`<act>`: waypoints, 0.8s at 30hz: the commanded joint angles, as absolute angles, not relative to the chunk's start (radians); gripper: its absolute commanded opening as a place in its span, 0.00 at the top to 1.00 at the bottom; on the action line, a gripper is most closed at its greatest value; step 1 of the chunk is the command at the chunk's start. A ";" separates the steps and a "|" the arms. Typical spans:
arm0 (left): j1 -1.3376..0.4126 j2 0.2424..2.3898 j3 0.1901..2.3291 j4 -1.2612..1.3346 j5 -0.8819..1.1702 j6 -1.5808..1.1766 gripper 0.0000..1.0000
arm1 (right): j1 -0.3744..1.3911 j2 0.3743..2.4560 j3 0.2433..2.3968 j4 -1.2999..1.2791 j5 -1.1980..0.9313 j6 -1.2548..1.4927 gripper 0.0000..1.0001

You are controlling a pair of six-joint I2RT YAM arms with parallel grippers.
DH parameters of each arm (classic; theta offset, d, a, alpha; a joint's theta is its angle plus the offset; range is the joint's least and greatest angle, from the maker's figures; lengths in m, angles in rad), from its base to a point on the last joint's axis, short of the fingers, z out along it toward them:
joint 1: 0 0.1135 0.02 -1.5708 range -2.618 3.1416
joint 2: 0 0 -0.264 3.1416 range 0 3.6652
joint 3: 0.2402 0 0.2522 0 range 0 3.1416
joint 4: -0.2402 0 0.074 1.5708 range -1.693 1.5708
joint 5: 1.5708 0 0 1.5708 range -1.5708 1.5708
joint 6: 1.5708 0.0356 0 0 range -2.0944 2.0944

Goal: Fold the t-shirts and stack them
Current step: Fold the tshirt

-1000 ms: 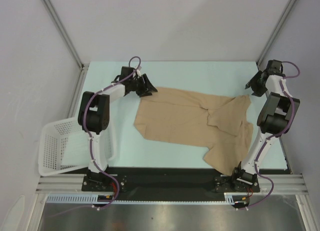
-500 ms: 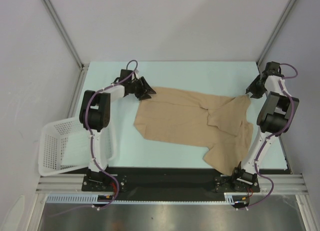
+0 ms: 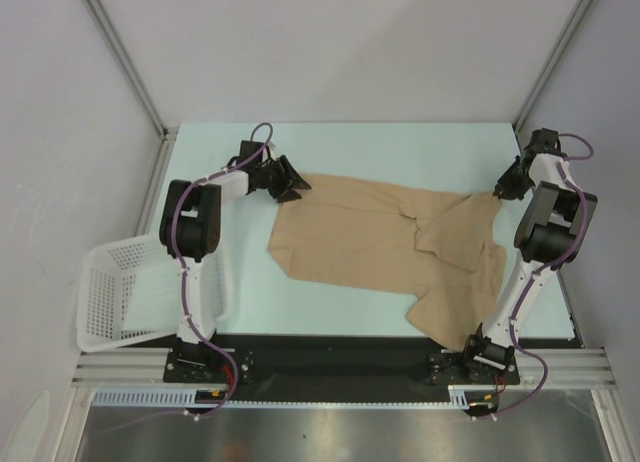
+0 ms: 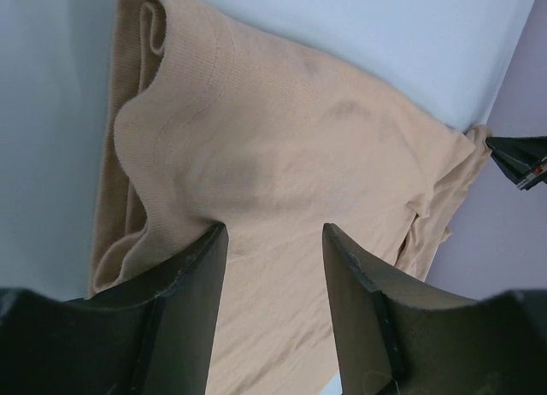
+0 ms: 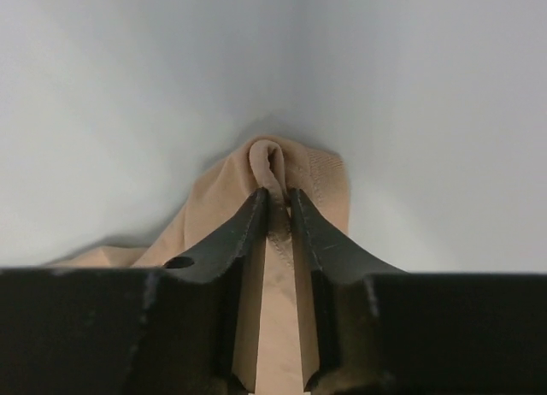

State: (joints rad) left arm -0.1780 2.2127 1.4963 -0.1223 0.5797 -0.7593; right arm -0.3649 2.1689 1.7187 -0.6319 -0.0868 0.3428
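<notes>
The tan t-shirt (image 3: pixel 380 242) lies crumpled on the pale worktop (image 3: pixel 400 147), its long axis running left to right. One loose flap trails toward the near edge beside the right arm's base. What the coming move turns on is the shirt's far edge, which spans the gap between the two arms with a pincer at each end. The left pincer (image 3: pixel 292 182) sits at the far-left corner and the right pincer (image 3: pixel 497 190) at the far-right corner. Nearly all the cloth therefore lies on the near side of both, toward the bases. In the right wrist view the fingertips (image 5: pixel 256 209) are clenched on a small upstanding fold of the hem, which bulges just past the tips, so that corner looks caught. In the left wrist view the jaws stand apart and released. They straddle the cloth, which humps up against one finger (image 4: pixel 198 258) and shows plainly in the gap, so nothing is pinched there yet. Each arm is nearer its own corner, and neither would need to cross over. By this reading the left side has to close on its corner before the far edge can be lifted or drawn taut along the shirt's length. Pulling with only the right corner held would likely drag the cloth askew rather than spread it.
</notes>
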 commanded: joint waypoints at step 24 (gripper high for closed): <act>-0.169 2.125 1.594 -0.277 0.545 -0.596 0.31 | -0.416 2.220 1.893 -0.782 0.112 0.397 0.52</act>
